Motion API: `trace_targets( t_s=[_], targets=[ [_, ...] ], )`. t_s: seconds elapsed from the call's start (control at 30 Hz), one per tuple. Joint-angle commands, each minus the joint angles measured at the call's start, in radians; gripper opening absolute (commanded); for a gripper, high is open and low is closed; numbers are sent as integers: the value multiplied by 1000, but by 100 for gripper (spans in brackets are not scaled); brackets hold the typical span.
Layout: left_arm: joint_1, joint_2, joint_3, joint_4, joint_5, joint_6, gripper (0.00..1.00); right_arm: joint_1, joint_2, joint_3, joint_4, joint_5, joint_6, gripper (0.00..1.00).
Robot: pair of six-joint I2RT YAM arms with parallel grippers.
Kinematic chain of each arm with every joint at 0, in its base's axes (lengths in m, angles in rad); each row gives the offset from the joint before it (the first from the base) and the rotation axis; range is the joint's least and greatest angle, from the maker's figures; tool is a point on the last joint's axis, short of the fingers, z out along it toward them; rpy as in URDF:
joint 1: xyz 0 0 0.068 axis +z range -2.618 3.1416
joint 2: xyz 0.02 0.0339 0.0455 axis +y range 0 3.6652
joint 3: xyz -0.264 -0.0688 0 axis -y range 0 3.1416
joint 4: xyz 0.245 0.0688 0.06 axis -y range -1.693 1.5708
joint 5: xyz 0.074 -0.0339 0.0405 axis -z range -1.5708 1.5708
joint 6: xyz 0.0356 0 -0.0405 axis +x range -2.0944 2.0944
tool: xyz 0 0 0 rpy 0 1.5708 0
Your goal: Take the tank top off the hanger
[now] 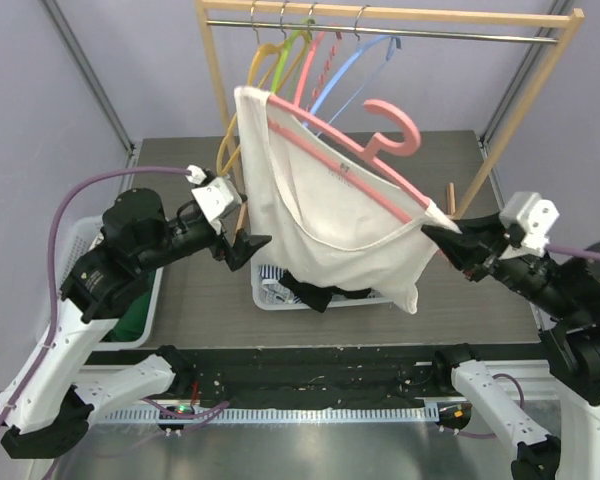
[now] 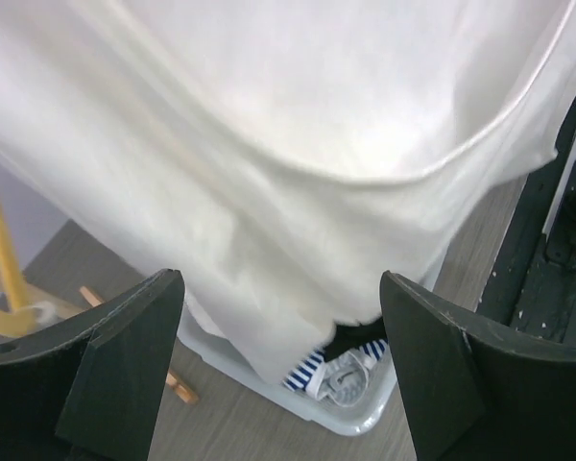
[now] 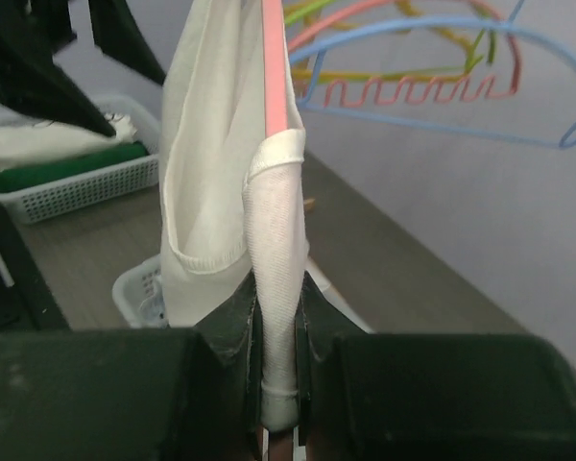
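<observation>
Two arms at the near edge of the table [image 1: 185, 290], with the tank top [image 1: 320, 210] held up between them.

Nearest, the left gripper [image 1: 250, 250] points at the garment's lower left side. Its fingers [image 2: 125, 355] are spread wide and grip nothing. In the left wrist view the white cloth hangs just ahead of the tips, and contact cannot be judged.

At the same depth, the right gripper [image 1: 438, 232] is pinched nearly closed on the garment's right strap. In the right wrist view the pads [image 3: 232, 322] squeeze a folded band of white fabric. Above them the strap loops over the end of the pink hanger [image 1: 395, 146]. The hanger arm itself is caught in the jaws.

The tank top is still on the hanger, off the table, and tilted so that its left shoulder is high and its right shoulder low. The body sags in a fold below the hanger arm. The hook is free in the air, clear of the rail [image 1: 400, 33].

Below the garment a white basket [image 1: 264, 296] stands on the table with a dark garment [image 1: 315, 292] and a striped cloth [image 2: 307, 370] in it. A second basket [image 3: 86, 187] at the table's left edge holds folded green and white cloth.

Farthest, the wooden rack [image 1: 215, 70] carries the rail, from which hang four bare hangers:
- a yellow hanger [image 1: 263, 62]
- a green hanger [image 1: 296, 42]
- a red hanger [image 1: 327, 62]
- a blue hanger [image 1: 352, 72]
</observation>
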Motion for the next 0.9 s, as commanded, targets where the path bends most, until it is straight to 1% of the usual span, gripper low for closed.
trace_targets(
  t_s=[0.0,0.13,0.23,0.33,0.43,0.47,0.5,0.57,0.73,0.83,0.87],
  targets=[
    [9,5,131,-17,24,14,87,-2,31,-38,-199,-75,0,1],
    [23,6,174,-43,26,33,87,-2,50,-44,-276,-110,-24,1],
    [29,-2,154,-46,15,48,86,-1,47,-41,-281,-130,-18,1],
    [32,-8,104,-35,-2,56,85,-1,54,-26,-293,-138,-12,1],
    [32,-5,52,18,-71,56,78,-1,51,-20,-301,-141,-13,1],
    [32,-2,44,32,-127,57,74,-1,47,-21,-302,-143,-13,1],
    [32,6,32,43,-146,63,72,-2,47,-24,-304,-149,-12,1],
    [32,9,24,74,-187,72,72,-2,36,-35,-304,-156,-9,1],
    [32,11,10,104,-231,77,72,-1,7,-66,-312,-159,3,1],
    [33,15,15,114,-240,50,60,-2,-5,-80,-312,-164,11,1],
    [33,20,18,118,-237,43,52,-1,-9,-83,-312,-163,11,1]
  ],
)
